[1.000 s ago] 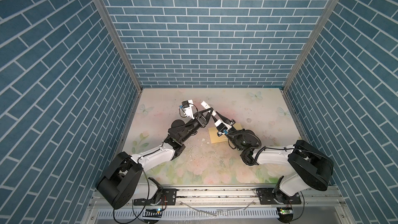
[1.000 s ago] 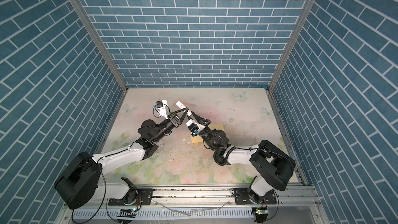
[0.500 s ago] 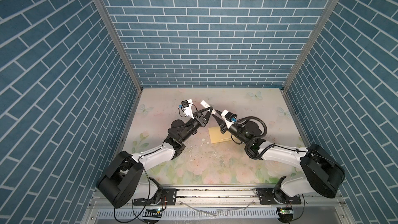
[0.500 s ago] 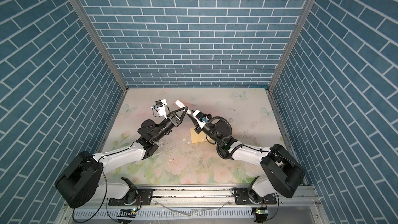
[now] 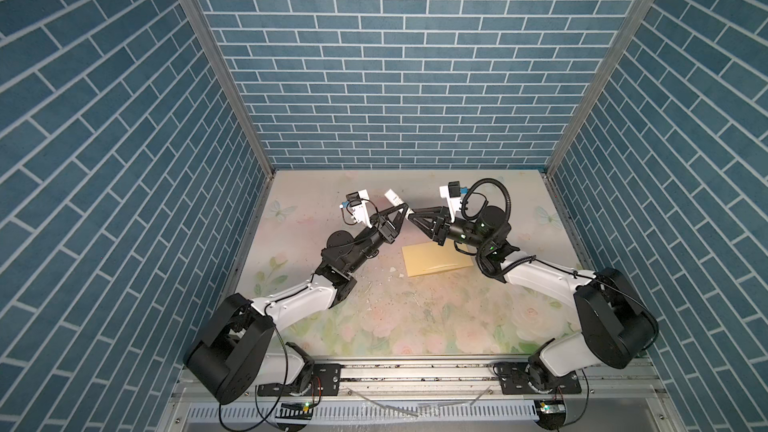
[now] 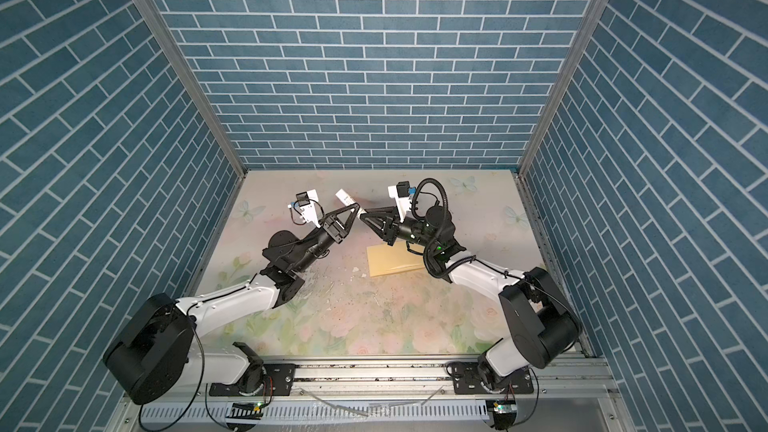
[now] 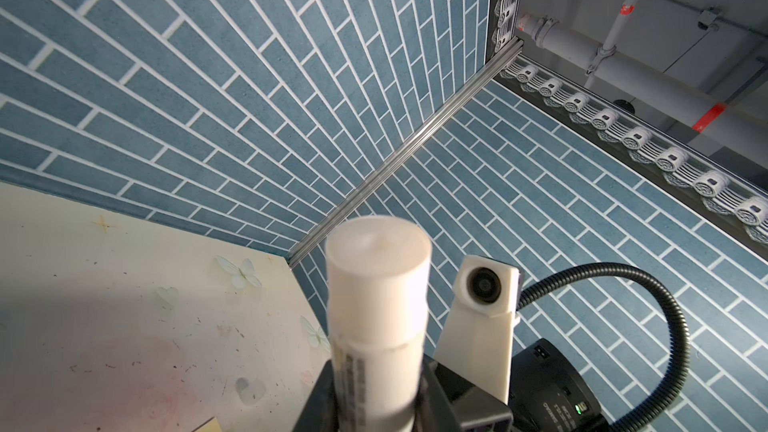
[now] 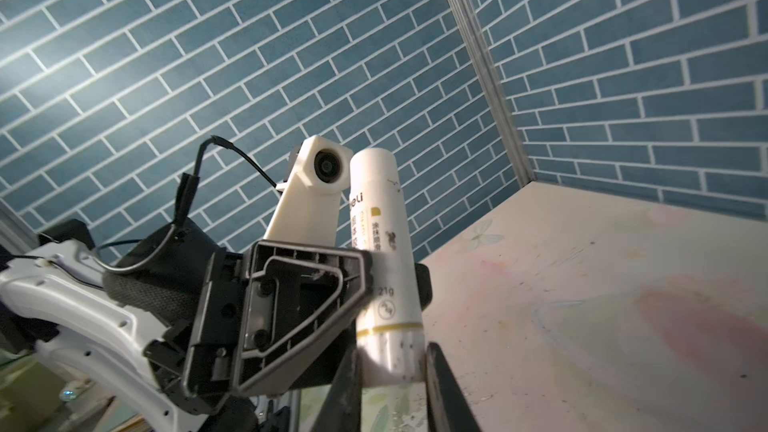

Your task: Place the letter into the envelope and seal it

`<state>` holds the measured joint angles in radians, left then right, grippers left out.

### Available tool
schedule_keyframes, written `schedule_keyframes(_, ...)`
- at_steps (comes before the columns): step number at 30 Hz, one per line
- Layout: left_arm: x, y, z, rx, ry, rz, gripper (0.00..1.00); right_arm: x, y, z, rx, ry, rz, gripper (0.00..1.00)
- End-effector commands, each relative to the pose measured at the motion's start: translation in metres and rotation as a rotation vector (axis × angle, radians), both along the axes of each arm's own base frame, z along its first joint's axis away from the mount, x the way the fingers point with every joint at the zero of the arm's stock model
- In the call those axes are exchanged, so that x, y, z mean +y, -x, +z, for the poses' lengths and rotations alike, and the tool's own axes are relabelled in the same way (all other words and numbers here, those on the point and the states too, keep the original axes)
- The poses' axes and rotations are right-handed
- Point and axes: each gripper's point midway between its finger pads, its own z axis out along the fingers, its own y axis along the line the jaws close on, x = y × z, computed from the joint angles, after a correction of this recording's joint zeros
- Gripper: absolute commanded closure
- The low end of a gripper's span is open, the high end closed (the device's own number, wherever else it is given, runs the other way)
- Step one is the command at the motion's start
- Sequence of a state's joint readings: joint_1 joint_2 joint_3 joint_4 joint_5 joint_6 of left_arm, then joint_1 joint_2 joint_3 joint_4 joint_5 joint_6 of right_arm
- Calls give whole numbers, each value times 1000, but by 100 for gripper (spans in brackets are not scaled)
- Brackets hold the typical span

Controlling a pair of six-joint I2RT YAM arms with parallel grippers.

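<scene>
In both top views: left gripper [image 5: 404, 210] clamped on a white glue stick [image 5: 392, 197], raised above the table [image 5: 415, 326], tip to tip with the right gripper [image 5: 412, 218]. Envelope [image 5: 436, 260] flat on the table, partly under the right arm.

Left wrist view: glue stick [image 7: 378, 284] pinned between the jaws.

Right wrist view: right gripper [image 8: 392, 371] pinched on the stick's lower end.

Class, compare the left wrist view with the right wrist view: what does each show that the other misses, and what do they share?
Only the left wrist view: ceiling pipes and the right arm's wrist camera.
Only the right wrist view: the left arm's wrist camera, the brand name on the glue stick, and the fingers of the right gripper flanking its lower end.
Both: the white glue stick clamped in the left gripper, blue brick walls, the floral table.
</scene>
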<state>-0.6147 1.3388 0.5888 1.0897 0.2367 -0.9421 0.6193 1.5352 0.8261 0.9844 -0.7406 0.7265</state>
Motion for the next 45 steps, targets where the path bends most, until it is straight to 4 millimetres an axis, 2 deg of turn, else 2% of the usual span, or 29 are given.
schedule_keyframes(1, -14, 16, -7, -24, -59, -84, 100, -5, -7, 52, 74, -169, 49, 100)
schedule_keyframes(5, -13, 16, -7, -22, -60, -81, 100, -5, -11, 46, 66, -153, 36, 100)
schedule_keyframes(7, -12, 15, -8, -15, -58, -76, 100, -7, -13, 41, 39, -127, -2, 92)
schedule_keyframes(9, -11, 14, -9, -2, -53, -68, 100, -12, -13, 39, -32, -96, -58, 78)
schedule_keyframes(12, -10, 12, -10, 15, -44, -56, 100, -28, -13, 34, -247, -16, -262, 57)
schedule_keyframes(15, -10, 10, -12, 22, -47, -53, 100, -41, -5, 26, -570, 132, -497, 40)
schedule_keyframes(17, -11, 10, -14, 27, -46, -56, 100, -42, 7, 21, -765, 216, -577, 31)
schedule_keyframes(19, -11, 10, -14, 29, -44, -57, 100, -40, 14, 16, -888, 261, -612, 28)
schedule_keyframes(23, -11, 10, -13, 28, -42, -57, 100, -34, 21, 11, -1032, 303, -688, 29)
schedule_keyframes(28, -10, 10, -12, 28, -42, -54, 100, -19, 22, 8, -1135, 353, -761, 39)
schedule_keyframes(31, -10, 10, -14, 32, -43, -55, 100, -11, 18, 7, -1178, 394, -812, 49)
schedule_keyframes(40, -10, 10, -15, 33, -44, -55, 100, 0, 12, 8, -1167, 413, -844, 57)
schedule_keyframes(45, -9, 11, -13, 27, -40, -55, 100, -1, 6, 6, -1141, 428, -866, 69)
